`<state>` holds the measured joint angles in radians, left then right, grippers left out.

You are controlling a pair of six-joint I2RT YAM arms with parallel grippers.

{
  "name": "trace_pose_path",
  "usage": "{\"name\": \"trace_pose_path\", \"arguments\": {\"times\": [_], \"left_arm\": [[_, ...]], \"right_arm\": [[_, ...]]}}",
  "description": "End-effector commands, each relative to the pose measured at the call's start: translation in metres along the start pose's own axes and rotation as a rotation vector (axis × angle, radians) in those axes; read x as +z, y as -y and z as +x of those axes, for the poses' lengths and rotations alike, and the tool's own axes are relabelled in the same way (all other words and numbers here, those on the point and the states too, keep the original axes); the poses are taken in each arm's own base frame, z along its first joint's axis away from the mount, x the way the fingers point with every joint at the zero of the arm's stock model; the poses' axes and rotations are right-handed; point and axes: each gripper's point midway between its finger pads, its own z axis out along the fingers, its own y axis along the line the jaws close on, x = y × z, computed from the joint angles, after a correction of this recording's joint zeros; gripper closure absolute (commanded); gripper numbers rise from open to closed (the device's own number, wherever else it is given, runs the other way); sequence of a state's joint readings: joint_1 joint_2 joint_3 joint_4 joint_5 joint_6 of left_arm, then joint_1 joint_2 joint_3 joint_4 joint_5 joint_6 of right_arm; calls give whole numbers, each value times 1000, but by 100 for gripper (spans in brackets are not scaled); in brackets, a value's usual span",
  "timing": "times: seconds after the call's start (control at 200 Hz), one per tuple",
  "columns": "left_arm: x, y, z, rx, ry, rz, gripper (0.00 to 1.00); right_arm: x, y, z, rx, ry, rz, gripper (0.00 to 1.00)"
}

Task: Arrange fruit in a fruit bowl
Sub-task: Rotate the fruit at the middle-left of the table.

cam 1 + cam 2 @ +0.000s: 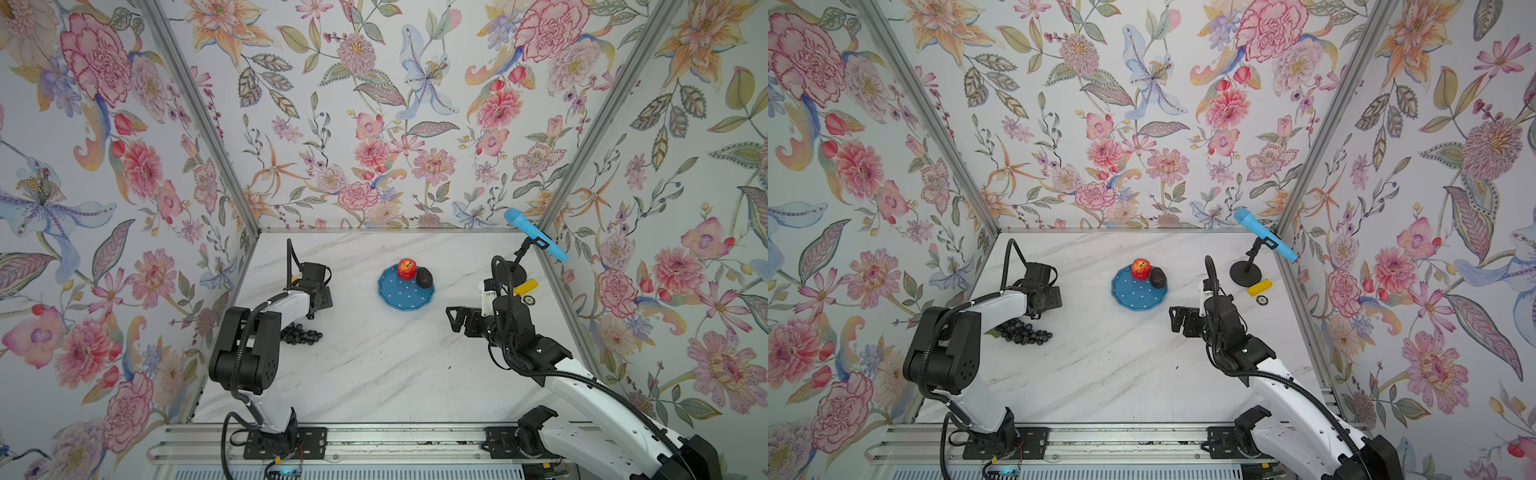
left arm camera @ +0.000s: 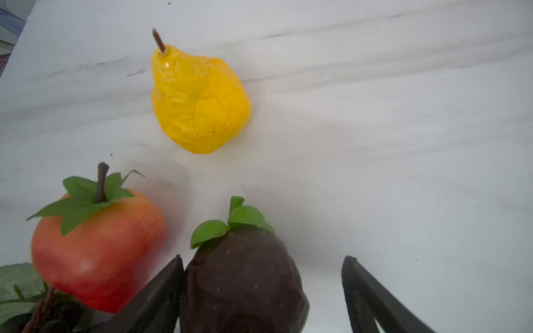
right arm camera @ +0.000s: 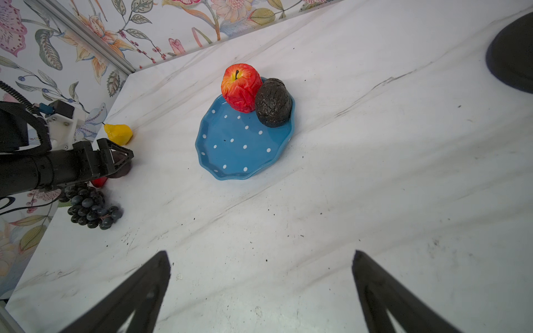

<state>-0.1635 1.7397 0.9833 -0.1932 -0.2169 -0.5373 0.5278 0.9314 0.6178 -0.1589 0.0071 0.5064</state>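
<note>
Table [image 1: 374,374]: white marble, fruit scattered on the left side.
Fruit bowl [image 1: 400,298]: blue with white dots and a scalloped rim, just past the table's centre toward 12 o'clock. Two fruits are in it and the near half is bare.
Right pincer [image 3: 260,253]: jaws spread wide with nothing between them, hovering over bare table at the bowl's 4 o'clock.
Left pincer [image 2: 263,259]: out at the bowl's 9 o'clock, jaws apart and straddling the dark strawberry-shaped fruit [image 2: 245,282]. One finger [image 2: 161,288] touches it, the other stands clear.
Grape bunch [image 1: 301,333]: on the table at the bowl's 8 o'clock, well apart, partly under the left arm [image 1: 266,316].
Red apple [image 1: 407,269]: in the bowl at its 12 o'clock rim, stem up.
Avocado [image 1: 424,277]: in the bowl at 2 o'clock, touching the apple.
Yellow pear [image 2: 199,101]: lying on bare table, apart from its neighbours.
Red leaf-capped fruit [image 2: 98,250]: just beside the dark strawberry-shaped fruit.
</note>
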Motion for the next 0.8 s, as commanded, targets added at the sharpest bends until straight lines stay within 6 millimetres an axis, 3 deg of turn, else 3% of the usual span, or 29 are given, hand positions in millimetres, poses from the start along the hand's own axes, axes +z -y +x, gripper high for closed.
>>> {"name": "trace_pose_path", "arguments": {"times": [0.0, 0.23, 0.27, 0.315, 0.796], "left_arm": [[6, 0, -9, 19, 1, -16, 14], [-3, -7, -8, 35, 9, -44, 13], [-5, -8, -7, 37, 11, -50, 2], [-8, -10, -5, 39, 5, -53, 1], [6, -7, 8, 41, -33, -40, 13]], "right_arm": [[2, -1, 1, 13, 2, -7, 1], [5, 2, 4, 15, -8, 2, 1], [6, 1, 5, 15, -11, 0, 1], [6, 0, 4, 16, -11, -4, 1], [1, 0, 2, 13, -1, -2, 1]]}}
